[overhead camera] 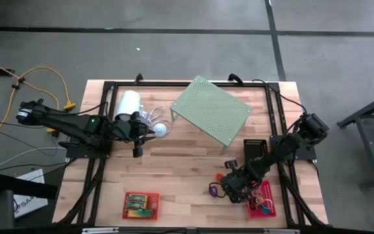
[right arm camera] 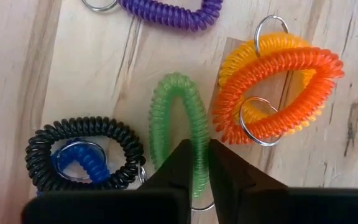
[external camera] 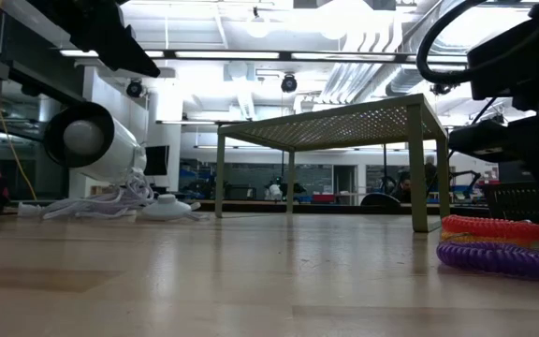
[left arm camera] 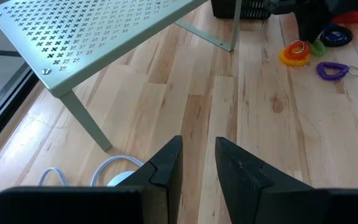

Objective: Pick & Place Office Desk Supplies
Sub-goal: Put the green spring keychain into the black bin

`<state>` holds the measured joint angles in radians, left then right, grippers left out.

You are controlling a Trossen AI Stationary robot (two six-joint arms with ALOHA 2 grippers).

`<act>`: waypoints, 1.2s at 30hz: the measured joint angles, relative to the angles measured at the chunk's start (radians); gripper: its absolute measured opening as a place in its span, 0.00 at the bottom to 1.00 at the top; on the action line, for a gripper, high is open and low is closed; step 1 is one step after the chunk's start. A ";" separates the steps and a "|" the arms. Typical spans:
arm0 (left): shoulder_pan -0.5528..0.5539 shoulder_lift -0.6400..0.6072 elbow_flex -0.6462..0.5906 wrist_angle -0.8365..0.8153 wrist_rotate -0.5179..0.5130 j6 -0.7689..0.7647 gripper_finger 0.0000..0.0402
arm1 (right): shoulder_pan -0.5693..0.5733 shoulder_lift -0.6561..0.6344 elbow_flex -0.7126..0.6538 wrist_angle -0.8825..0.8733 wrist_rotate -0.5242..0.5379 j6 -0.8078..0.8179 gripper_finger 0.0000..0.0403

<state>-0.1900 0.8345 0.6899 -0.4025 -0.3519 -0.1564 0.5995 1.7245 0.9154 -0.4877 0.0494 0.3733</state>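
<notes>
Several coiled loops lie flat on the wooden table by the right arm: a green one (right arm camera: 178, 118), orange (right arm camera: 278, 93) over yellow (right arm camera: 272, 45), purple (right arm camera: 166, 12), and black (right arm camera: 82, 134) around blue (right arm camera: 79, 163). My right gripper (right arm camera: 195, 167) points steeply down and is shut on the green loop, beside the pink mesh basket (overhead camera: 263, 203). My left gripper (left arm camera: 197, 168) hovers open and empty over the far left part of the table, near the white cylinder (overhead camera: 128, 104). My right gripper pinches one long strand of the green loop (right arm camera: 197, 146) between its two fingers, near the loop's end closest to the wrist. The fingers come from above, pointing down, and stand across the strand. The rest of the loop lies flat on the wood.
The pale green perforated shelf (overhead camera: 211, 112) stands at the table's far middle. A black mesh basket (overhead camera: 257, 146) sits to its right. A red basket (overhead camera: 140, 205) with green-white boxes rests near the front edge. Bare wood spreads across the middle.
</notes>
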 joint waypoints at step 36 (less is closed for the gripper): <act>0.000 0.000 0.000 0.000 0.000 0.000 0.22 | -0.007 -0.290 -0.002 -0.121 0.133 0.132 0.05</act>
<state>-0.1898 0.8345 0.6903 -0.4026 -0.3519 -0.1563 0.5927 1.4342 0.9134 -0.6090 0.1820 0.5051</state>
